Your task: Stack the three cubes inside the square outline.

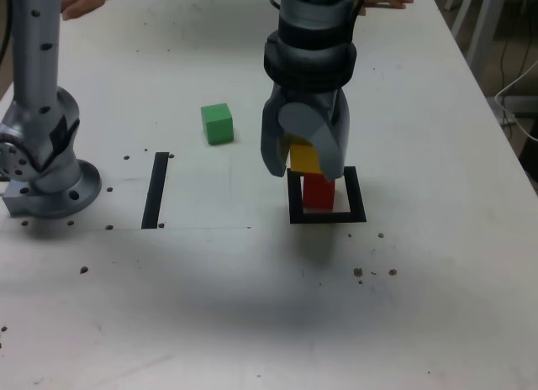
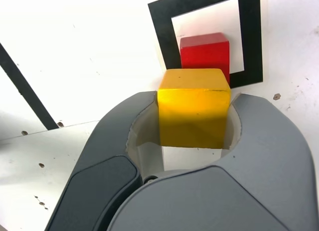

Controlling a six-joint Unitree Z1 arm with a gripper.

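Yellow fills the middle of my wrist view: the yellow cube [image 2: 194, 107] sits clamped between my two grey jaws, which are closed down to its width and pressing on its opposite side faces, so my claw [image 1: 304, 155] has a firm hold of it. Just beyond and below it stands the red cube [image 2: 205, 54], resting on the white centre of the square outline [image 2: 165, 39]. In the exterior view the yellow cube [image 1: 304, 157] appears directly above the red cube [image 1: 319, 191], very close to it or already touching its top; I cannot tell which. That vertical line-up is what the coming move turns on, as I judge it: the red cube lies almost straight under my claw, a little ahead of the yellow one, so I need only a small shift forward and a short drop before letting go. The green cube [image 1: 218, 123] waits well apart from my claw, towards the exterior view's left, outside the square outline [image 1: 296, 215] and untouched
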